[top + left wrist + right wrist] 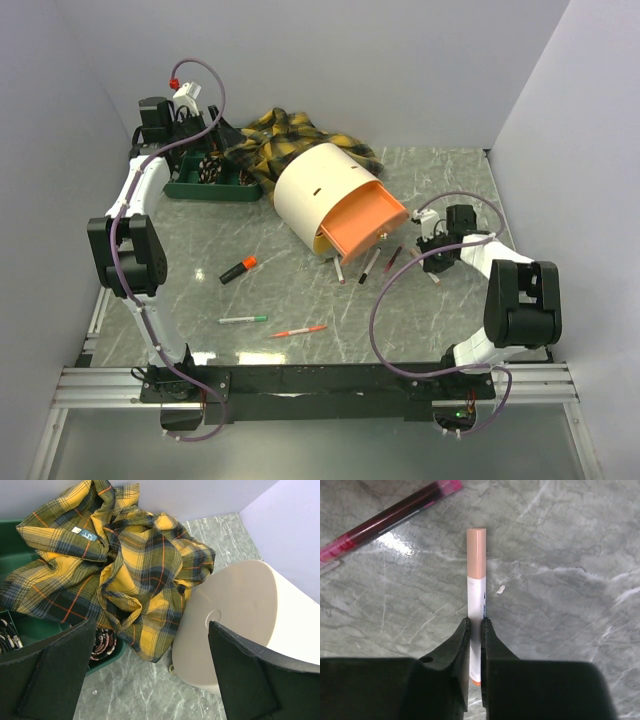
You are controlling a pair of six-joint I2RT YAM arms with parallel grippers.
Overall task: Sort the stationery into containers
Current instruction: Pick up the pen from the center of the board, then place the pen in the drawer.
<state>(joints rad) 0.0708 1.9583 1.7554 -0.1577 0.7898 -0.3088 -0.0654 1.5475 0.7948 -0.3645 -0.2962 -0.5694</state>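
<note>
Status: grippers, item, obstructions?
Right gripper shut on peach-capped marker. Left gripper open above plaid cloth and drum. Red pen nearby, clear of the grip.

The drum (pixel 315 195) lies central on the surface (pixel 180 300), cloth (pixel 290 135) behind it at the far edge, tray (pixel 210 186) in the far left corner, marker (pixel 476 580) near the right edge.

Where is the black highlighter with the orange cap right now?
Top view: the black highlighter lies on the grey marble table, left of centre, between the left arm and the cream cylindrical drum, beyond a thin green-tipped pen.
</note>
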